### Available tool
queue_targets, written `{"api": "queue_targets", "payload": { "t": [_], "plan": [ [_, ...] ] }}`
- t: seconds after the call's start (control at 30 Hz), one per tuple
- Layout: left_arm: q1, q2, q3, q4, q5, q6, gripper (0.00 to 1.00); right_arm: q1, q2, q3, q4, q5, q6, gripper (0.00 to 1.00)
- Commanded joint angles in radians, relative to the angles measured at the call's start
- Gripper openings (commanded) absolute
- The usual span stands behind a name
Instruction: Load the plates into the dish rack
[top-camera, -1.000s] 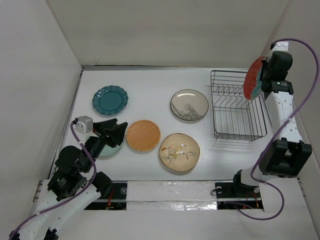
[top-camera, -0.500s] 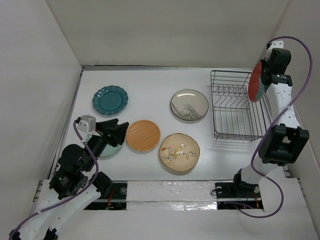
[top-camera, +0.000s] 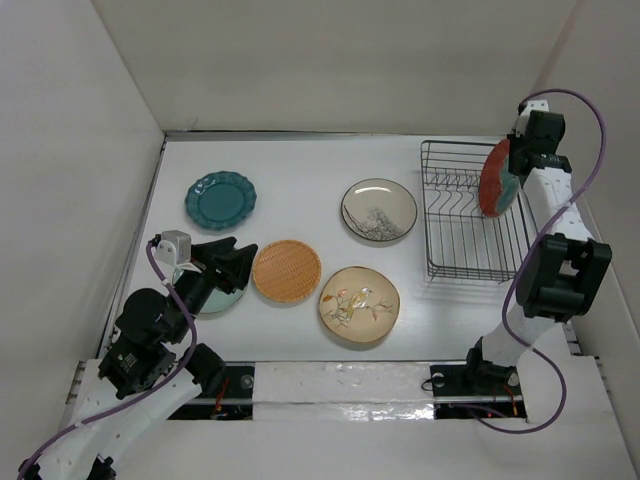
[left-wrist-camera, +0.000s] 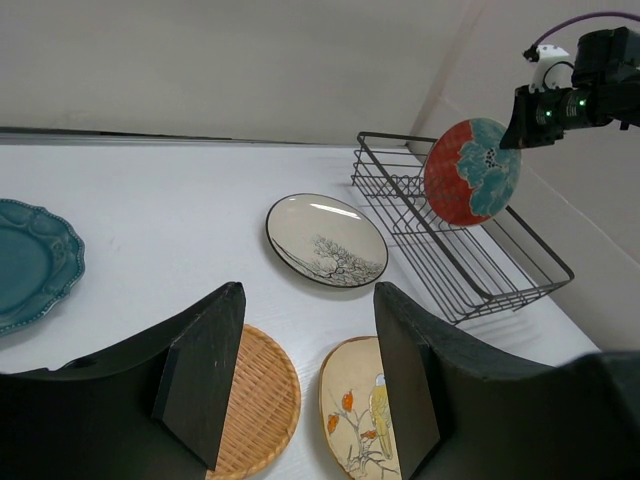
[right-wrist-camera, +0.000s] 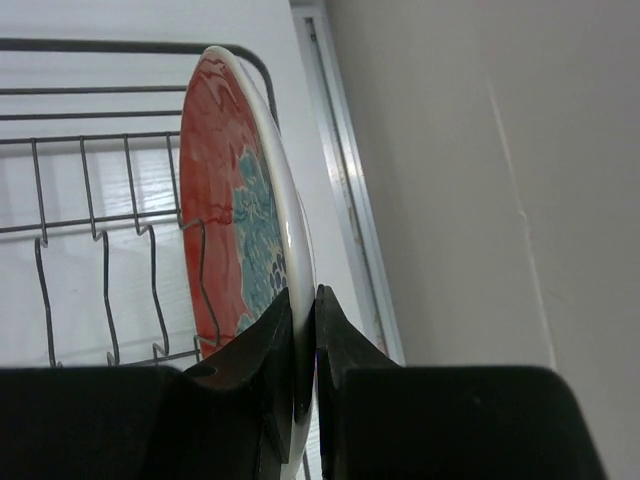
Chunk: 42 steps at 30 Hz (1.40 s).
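Left gripper (top-camera: 232, 265) at 8 o'clock, fingers apart and empty, over the pale teal plate (top-camera: 216, 300). Orange woven plate (top-camera: 287, 270) and bird plate (top-camera: 359, 304) lie near centre. Branch plate (top-camera: 379, 209) and scalloped teal plate (top-camera: 220, 199) lie farther out, all flat on the white tabletop (top-camera: 300, 165). Dish rack (top-camera: 465, 235) at 2 o'clock, nothing slotted. Right gripper (right-wrist-camera: 302, 310) fingers clamped on the rim of the red floral plate (top-camera: 495, 180), on edge over the rack's far right; wire contact unclear. Step: slotting the first plate. Next probably: release. Plain white walls around.

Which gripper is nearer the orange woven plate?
Left. The left gripper hovers beside the orange woven plate; the right gripper is far off at the dish rack, holding the red floral plate.
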Motion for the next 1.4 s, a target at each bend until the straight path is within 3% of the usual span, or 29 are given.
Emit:
{"api": "queue_targets", "payload": {
  "t": [0.0,0.07,0.2,0.43,0.6,0.7,0.73,0.77,0.83,0.97,1.0,1.03,1.1,1.13,1.2,1.37],
  "plan": [
    [-0.005,0.008,-0.003,0.046,-0.005,0.008,0.52,-0.005,-0.01,0.018,0.146,-0.039,0.089,0.0],
    [-0.005,0.005,-0.004,0.045,-0.011,0.008,0.52,-0.005,-0.005,0.023,0.155,0.002,0.11,0.09],
    [-0.005,0.003,-0.004,0.046,-0.013,0.009,0.52,-0.015,-0.007,0.056,0.139,0.018,0.153,0.55],
    [-0.005,0.008,-0.006,0.045,-0.013,0.008,0.49,0.059,-0.08,0.142,0.123,0.007,0.234,0.92],
    [-0.005,0.012,-0.003,0.04,-0.025,0.009,0.31,0.248,-0.13,0.135,0.152,-0.013,0.265,0.9],
    [-0.005,0.006,0.002,0.031,-0.051,0.009,0.2,0.395,-0.117,0.076,0.234,-0.117,0.36,0.72],
    [-0.005,-0.003,0.002,0.031,-0.071,0.009,0.14,0.437,-0.104,0.073,0.246,-0.128,0.403,0.44],
    [-0.005,-0.006,0.002,0.028,-0.078,0.009,0.12,0.478,-0.087,0.072,0.273,-0.146,0.422,0.33],
    [-0.005,-0.014,-0.001,0.026,-0.095,0.008,0.08,0.588,-0.021,0.084,0.301,-0.181,0.466,0.0],
    [-0.005,-0.02,-0.004,0.026,-0.106,0.006,0.07,0.72,0.129,0.159,0.289,-0.451,0.52,0.0],
    [-0.005,-0.018,-0.004,0.025,-0.106,0.006,0.07,0.747,0.154,0.162,0.281,-0.502,0.518,0.04],
    [-0.005,-0.015,-0.004,0.026,-0.103,0.006,0.08,0.792,0.192,0.164,0.271,-0.534,0.488,0.16],
    [-0.005,-0.012,-0.006,0.031,-0.095,0.008,0.08,0.829,0.22,0.147,0.229,-0.591,0.477,0.3],
    [-0.005,-0.012,-0.006,0.029,-0.092,0.008,0.1,0.845,0.243,0.138,0.209,-0.615,0.454,0.5],
    [-0.005,-0.015,-0.006,0.032,-0.083,0.006,0.16,0.871,0.254,0.083,0.166,-0.62,0.439,0.68],
    [-0.005,-0.02,-0.007,0.035,-0.076,0.008,0.25,0.883,0.301,-0.016,0.134,-0.65,0.442,0.75]
  ]
}}
